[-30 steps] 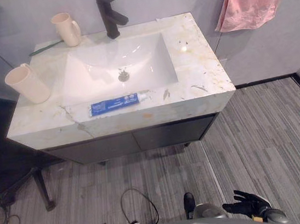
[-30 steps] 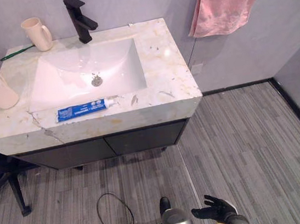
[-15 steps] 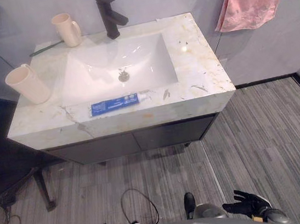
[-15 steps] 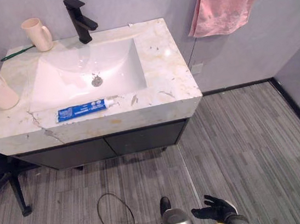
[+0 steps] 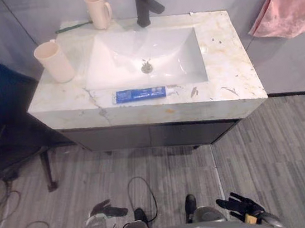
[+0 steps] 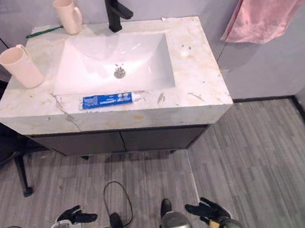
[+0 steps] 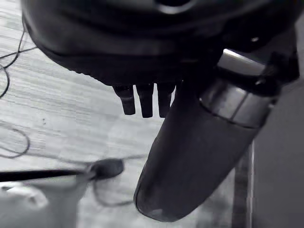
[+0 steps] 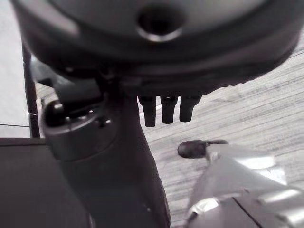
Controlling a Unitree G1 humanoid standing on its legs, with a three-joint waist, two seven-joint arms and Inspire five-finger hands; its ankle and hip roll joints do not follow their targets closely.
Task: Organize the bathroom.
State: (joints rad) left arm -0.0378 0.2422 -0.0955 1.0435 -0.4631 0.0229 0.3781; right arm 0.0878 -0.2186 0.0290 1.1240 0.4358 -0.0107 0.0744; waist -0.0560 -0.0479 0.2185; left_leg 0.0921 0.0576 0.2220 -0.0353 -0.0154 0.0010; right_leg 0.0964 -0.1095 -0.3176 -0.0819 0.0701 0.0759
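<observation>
On the countertop point(image 5: 232, 75), two cups point(image 5: 54, 61) point(image 5: 97, 10) are seen, contents unclear; toothpaste tube point(image 5: 140, 94) is well apart from left hand point(image 5: 106, 209) and right hand point(image 5: 237, 203), both relaxed, nothing held.

**Fixtures and surroundings around the vanity**

A black faucet point(image 5: 145, 2) stands upright behind the white sink basin point(image 5: 147, 55), set in a marble countertop point(image 5: 232, 75) over a dark cabinet point(image 5: 155, 136). A pink towel point(image 5: 290, 6) hangs on the grey wall to the right. Grey striped flooring point(image 5: 270, 154) lies below.
</observation>
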